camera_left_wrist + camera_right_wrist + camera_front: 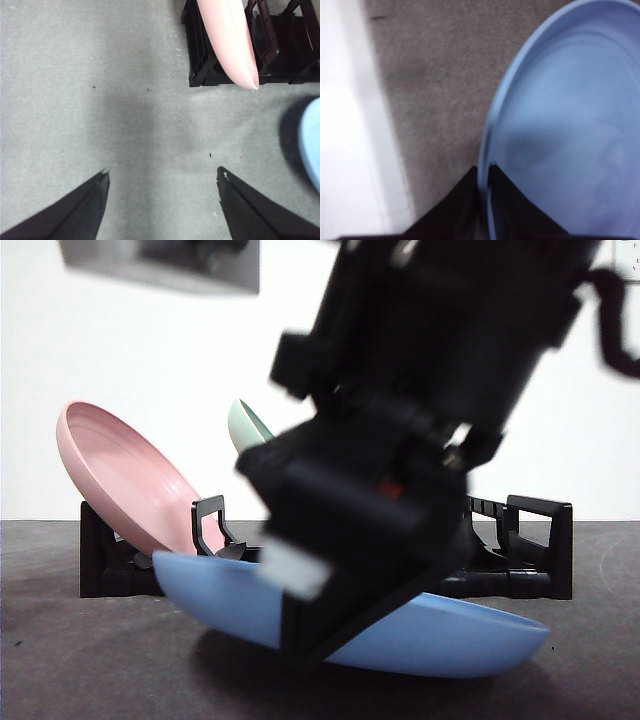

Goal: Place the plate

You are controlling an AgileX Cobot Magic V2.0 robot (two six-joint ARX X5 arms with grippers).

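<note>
— So, what have you got closest to you?

— My right gripper (487, 175) pinches the rim of the blue plate (570, 125), one jaw on each side of the edge. In the front view that plate (440, 635) sits low and tilted just over the grey table (90, 660), with my arm big and dark above it. I cannot tell whether its underside touches the table.

— And your other one?

— My left gripper (162, 200) hangs over bare table (100, 75) with its jaws spread wide and nothing between them. An edge of the blue plate (312, 145) shows off to one side.

— What stands beyond the plate?

— Just behind it is the black rack (535, 545). A pink plate (130, 475) leans in one slot at its end, and behind that a pale green plate (248, 428) peeks up, mostly hidden by my arm. Farther back is a white wall (120, 360).
</note>
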